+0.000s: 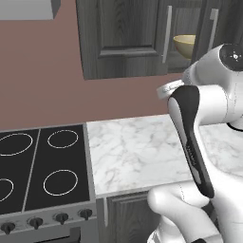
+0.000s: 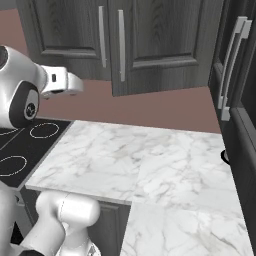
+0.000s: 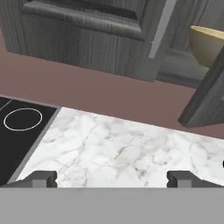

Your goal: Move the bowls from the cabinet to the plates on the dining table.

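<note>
An olive-yellow bowl (image 1: 184,44) sits on the shelf inside the dark grey wall cabinet (image 1: 124,38), seen through the gap where the right door (image 1: 211,28) stands swung open. The hand view shows the same bowl (image 3: 206,44) at the upper right, partly behind the open door's edge (image 3: 205,94). My gripper (image 3: 112,178) is open with nothing between its fingertips (image 3: 41,178). It hovers above the marble counter, below and to the left of the bowl and well short of it. My hand (image 2: 61,82) points towards the cabinet doors. The plates and the dining table are out of view.
A black stove (image 1: 40,166) with ring burners adjoins the marble counter (image 1: 137,152) on the left. A tall dark unit with silver bar handles (image 2: 231,70) stands at the right end of the counter (image 2: 150,165). A grey hood corner (image 1: 33,8) hangs at the upper left.
</note>
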Available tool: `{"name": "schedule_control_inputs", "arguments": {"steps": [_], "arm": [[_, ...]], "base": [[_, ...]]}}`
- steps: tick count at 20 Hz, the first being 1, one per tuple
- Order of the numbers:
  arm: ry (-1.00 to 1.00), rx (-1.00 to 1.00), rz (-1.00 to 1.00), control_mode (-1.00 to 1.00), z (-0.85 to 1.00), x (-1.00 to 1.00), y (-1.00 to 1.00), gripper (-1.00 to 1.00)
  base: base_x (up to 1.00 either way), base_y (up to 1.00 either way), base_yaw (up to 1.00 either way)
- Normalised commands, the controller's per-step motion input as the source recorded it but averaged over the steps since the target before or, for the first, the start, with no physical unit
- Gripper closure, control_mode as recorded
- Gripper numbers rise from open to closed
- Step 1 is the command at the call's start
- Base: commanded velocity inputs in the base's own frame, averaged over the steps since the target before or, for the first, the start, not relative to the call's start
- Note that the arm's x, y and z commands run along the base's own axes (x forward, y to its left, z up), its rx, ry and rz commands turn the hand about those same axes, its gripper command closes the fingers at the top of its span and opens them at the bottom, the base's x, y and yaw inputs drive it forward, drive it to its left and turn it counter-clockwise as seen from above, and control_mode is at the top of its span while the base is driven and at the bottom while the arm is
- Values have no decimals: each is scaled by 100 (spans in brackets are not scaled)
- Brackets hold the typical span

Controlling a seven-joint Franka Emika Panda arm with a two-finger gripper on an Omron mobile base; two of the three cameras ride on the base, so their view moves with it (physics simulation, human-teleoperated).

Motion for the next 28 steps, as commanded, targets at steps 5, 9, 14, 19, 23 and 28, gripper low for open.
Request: {"name": "schedule_control_inputs", "arguments": {"steps": [5, 9, 14, 19, 23, 28], "arm": [[0, -38, 0, -100, 0, 0, 6, -100], [0, -37, 0, -100, 0, 0, 0, -100], [0, -28, 0, -100, -4, 11, -2, -100], [0, -22, 0, -100, -5, 24, -11, -100], [0, -15, 0, -100, -8, 33, -30, -100], [0, -10, 0, -100, -15, 42, -34, -100]], "base": [[0, 0, 0], [0, 0, 0], [0, 0, 0], [0, 0, 0], [0, 0, 0], [0, 0, 0]]}}
